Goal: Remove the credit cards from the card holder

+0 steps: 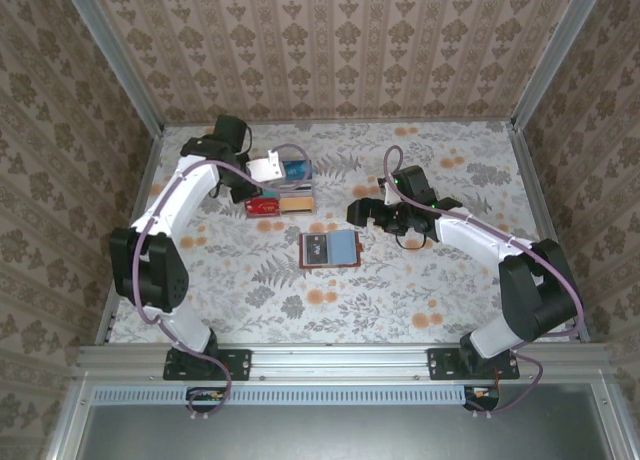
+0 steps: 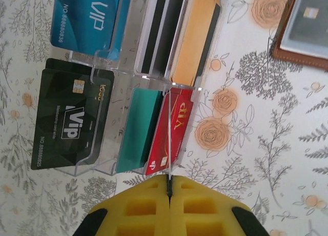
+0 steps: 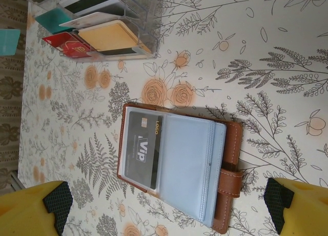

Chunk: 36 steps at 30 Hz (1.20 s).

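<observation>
The flowered table (image 1: 440, 300) fills the middle of the top view, with the left arm (image 1: 175, 205) reaching to the upper left and the right arm (image 1: 500, 250) bent in from the right

The left gripper (image 2: 169, 185) hangs at the bottom of its wrist view, its yellow fingers pressed flat together. A thin pale line (image 2: 168, 138) runs up from their seam, and I cannot tell whether it is a card seen edge-on. The right gripper (image 1: 368, 214) sits right of centre in the top view with its jaws spread wide and nothing between them. In its wrist view its fingers (image 3: 31, 210) stand in the two bottom corners

The clear tray (image 2: 115, 59) lies at the upper left of the table, just beyond the left gripper. The card holder (image 3: 179, 169) lies open and flat at the centre of the table, below and right of the tray, apart from both grippers

A black VIP card (image 3: 142, 156) sits in the holder's left pocket. In the tray are a blue VIP card (image 2: 84, 18), a second black card (image 2: 69, 123), an orange card (image 2: 197, 36), a teal card (image 2: 136, 128) and a red card (image 2: 177, 123)
</observation>
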Motion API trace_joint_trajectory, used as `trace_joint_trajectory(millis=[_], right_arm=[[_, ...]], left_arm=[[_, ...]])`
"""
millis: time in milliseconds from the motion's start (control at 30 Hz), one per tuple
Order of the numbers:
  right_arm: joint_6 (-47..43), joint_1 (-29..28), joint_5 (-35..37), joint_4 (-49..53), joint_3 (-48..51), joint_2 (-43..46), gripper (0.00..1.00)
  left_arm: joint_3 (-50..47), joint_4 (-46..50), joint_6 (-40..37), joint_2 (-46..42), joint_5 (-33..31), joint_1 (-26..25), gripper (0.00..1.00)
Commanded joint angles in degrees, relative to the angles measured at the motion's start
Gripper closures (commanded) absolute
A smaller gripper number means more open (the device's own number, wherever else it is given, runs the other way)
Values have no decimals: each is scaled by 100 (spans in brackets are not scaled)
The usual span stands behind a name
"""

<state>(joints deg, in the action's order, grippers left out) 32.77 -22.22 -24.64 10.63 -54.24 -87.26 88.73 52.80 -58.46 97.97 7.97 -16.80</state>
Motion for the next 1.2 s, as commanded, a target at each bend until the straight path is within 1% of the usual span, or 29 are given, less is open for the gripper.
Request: trace_joint_trajectory(millis=[0, 133, 333, 467, 700, 833, 967, 1167], right_arm=[[-105, 33, -156, 114, -71, 15, 0], [-61, 33, -175, 63, -4, 23, 0], [15, 33, -192, -5, 66, 52, 0], [-43, 33, -164, 92, 41, 69, 0], [-25, 34, -152, 64, 36, 45, 0], [-25, 33, -146, 86, 17, 40, 0], [-21, 33, -148, 129, -15, 52, 0], [-8, 33, -120, 140, -34, 48, 0]], left_arm=[[371, 522, -799, 321, -186, 41, 100], [495, 548, -1338, 647, -381, 62, 100], [944, 652, -1640, 1048, -386, 89, 100], [1169, 765, -1703, 1197, -370, 92, 100], [1203, 803, -1831, 1368, -471, 99, 100], [1216, 651, -1854, 1484, -540, 98, 100], [1296, 499, -1763, 1540, -441, 106, 100], [1372, 391, -1793, 1613, -461, 98, 100]])
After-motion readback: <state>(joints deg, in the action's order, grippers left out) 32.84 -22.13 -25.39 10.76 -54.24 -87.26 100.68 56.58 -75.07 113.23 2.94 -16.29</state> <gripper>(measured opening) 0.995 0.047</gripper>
